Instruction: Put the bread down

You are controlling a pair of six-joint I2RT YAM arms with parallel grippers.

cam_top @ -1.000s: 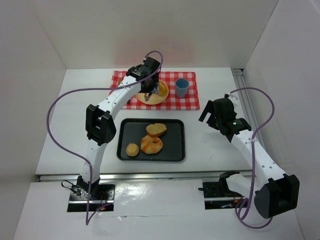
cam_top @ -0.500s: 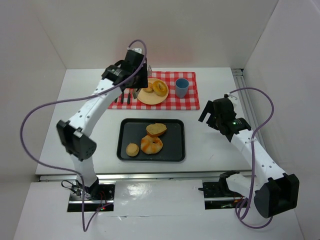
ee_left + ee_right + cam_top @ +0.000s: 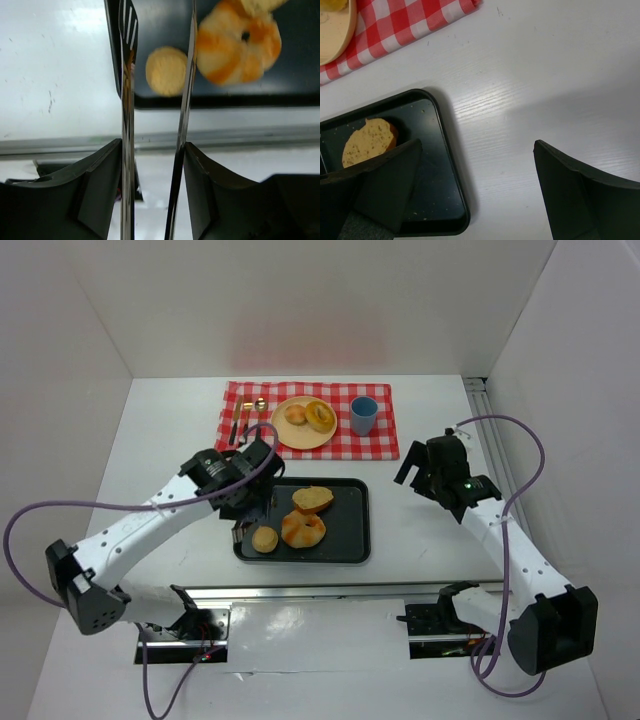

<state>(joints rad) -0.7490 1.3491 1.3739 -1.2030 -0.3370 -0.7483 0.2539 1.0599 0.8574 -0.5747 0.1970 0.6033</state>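
A black tray [image 3: 345,550] holds a small round bun [image 3: 265,538], a glazed ring bread [image 3: 303,529] and a bread slice [image 3: 312,499]. A yellow plate [image 3: 300,438] on the checked cloth holds a small bun [image 3: 295,414] and a ring bread [image 3: 320,416]. My left gripper [image 3: 245,490] is part open, holding metal tongs [image 3: 126,100] over the tray's left edge. The tong blades stand apart on either side of the small bun [image 3: 166,70], above it. My right gripper [image 3: 420,462] is open and empty over the table right of the tray.
A blue cup [image 3: 363,415] stands on the red checked cloth [image 3: 380,445] right of the plate. Cutlery [image 3: 245,420] lies on the cloth's left end. White walls enclose the table on three sides. The tray's right rim [image 3: 437,165] shows below my right gripper.
My left arm has swung back from over the plate to the tray's left side with the tongs. The plate is now uncovered with two breads. The right arm has barely moved.
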